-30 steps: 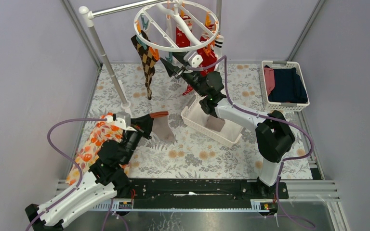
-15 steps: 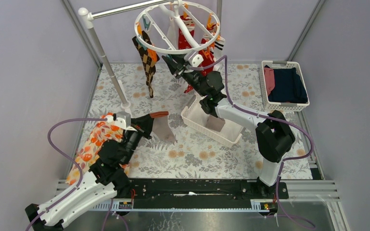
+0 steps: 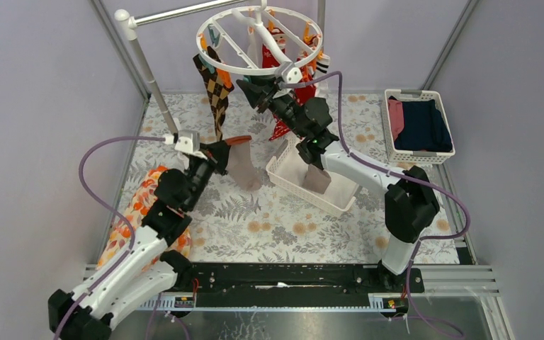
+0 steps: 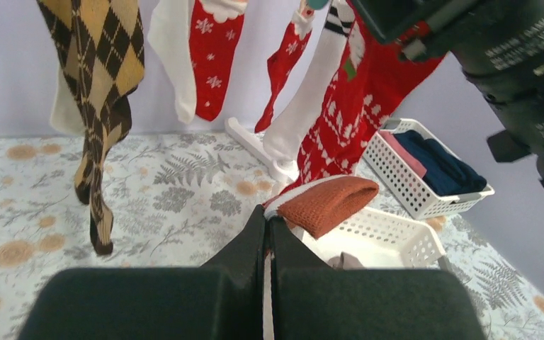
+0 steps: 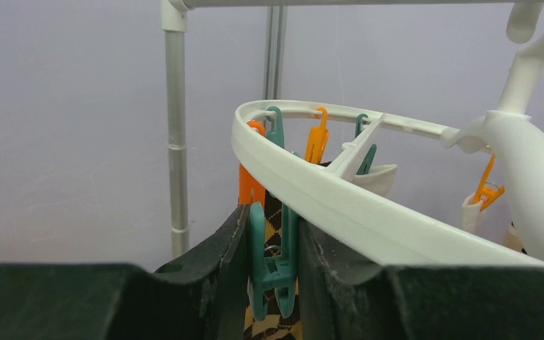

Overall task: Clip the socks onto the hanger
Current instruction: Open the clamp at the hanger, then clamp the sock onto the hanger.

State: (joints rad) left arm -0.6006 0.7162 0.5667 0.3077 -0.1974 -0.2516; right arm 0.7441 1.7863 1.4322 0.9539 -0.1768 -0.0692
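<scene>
The right gripper (image 5: 273, 237) is pinching a teal clip (image 5: 272, 276). One finger is on each side of the clip, and both fingers touch it. The clip hangs from the rim of the hanger (image 5: 340, 202), which is a round white ring. Seen from above, the right gripper (image 3: 249, 85) is at the top middle of the frame, just under the near edge of the ring. An argyle sock (image 3: 216, 88) hangs from the ring just to its left. Red socks (image 4: 358, 106) hang from the ring too.

The left gripper (image 4: 267, 223) is squeezed tight on a grey sock (image 4: 329, 202) with a rusty orange top. Its two fingers are pressed together on the sock's edge. From above, this gripper (image 3: 219, 151) is a little left of the middle, and the grey sock droops from it to the right. A white basket (image 3: 301, 191) sits just to the right of that sock. Another grey sock (image 3: 317, 178) lies inside the basket.
</scene>
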